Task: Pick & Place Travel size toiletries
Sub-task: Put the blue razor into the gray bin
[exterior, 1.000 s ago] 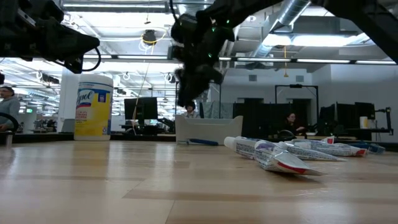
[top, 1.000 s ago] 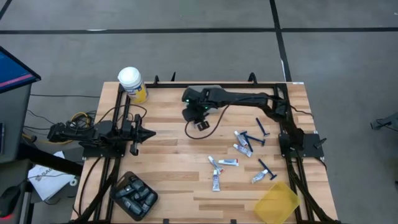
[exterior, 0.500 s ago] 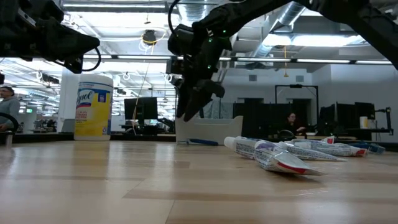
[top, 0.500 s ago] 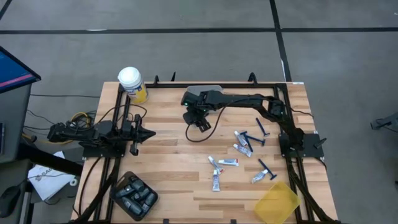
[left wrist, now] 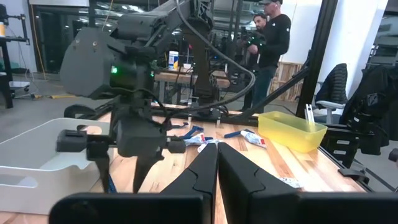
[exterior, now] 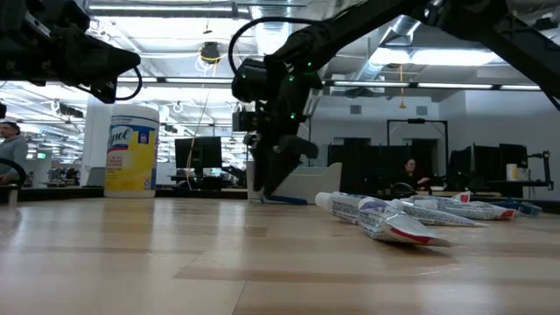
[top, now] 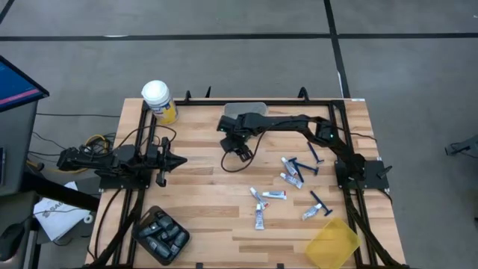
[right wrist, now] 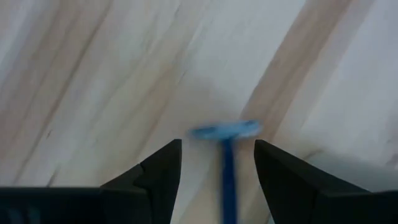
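My right gripper (top: pixel 240 152) reaches from the table's right side to near the far middle and points down, open. It hangs low over a blue razor (right wrist: pixel 225 134) lying flat on the wood, a finger on either side of the handle, without touching it. In the low view that razor (exterior: pixel 284 199) lies just in front of the white tray. More white tubes (top: pixel 291 173) and blue razors (top: pixel 315 152) lie scattered on the table's right half. Dark oval pods sit in a black case (top: pixel 160 235) at the near left. My left gripper (top: pixel 179 159) waits at the left, shut.
A white tray (top: pixel 245 110) stands at the far edge, right behind my right gripper. A yellow bin (top: pixel 332 243) sits at the near right corner, and a yellow jar with a white lid (top: pixel 158 101) at the far left corner. A person stands in the room beyond the table.
My right gripper has come down toward the table and now hangs low over the blue razor in front of the white tray. The razor, the tubes and my left arm have stayed where they were.
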